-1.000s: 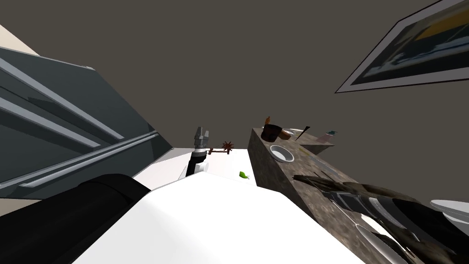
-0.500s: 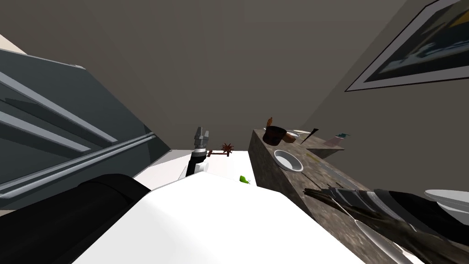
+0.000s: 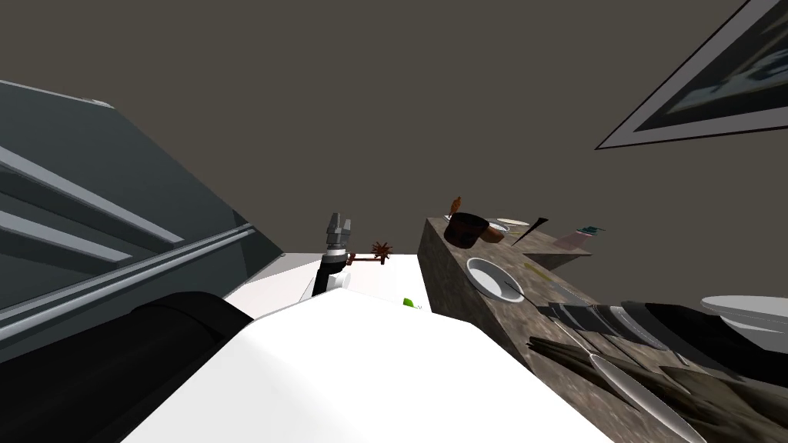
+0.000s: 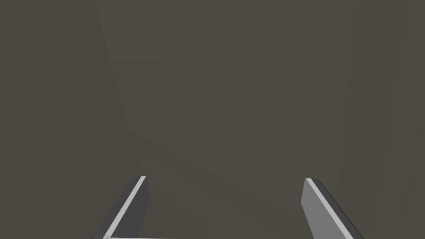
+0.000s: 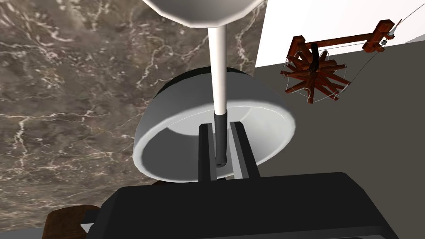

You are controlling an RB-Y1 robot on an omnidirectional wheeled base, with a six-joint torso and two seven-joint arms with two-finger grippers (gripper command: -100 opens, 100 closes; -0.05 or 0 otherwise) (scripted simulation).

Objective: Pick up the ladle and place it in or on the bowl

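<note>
My right gripper is pinching the ladle by its dark handle end, the bowl lying beyond on the counter; my left gripper is hanging wide open; releasing off-centre, I judge, risks the ladle tipping out.

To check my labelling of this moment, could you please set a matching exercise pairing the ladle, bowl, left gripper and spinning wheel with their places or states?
1. ladle
2. bowl
3. left gripper
4. spinning wheel

A. open, empty
B. on the veined counter
C. beyond the counter's edge
D. clamped in the right gripper

Pairs: 1-D, 2-B, 3-A, 4-C
</note>
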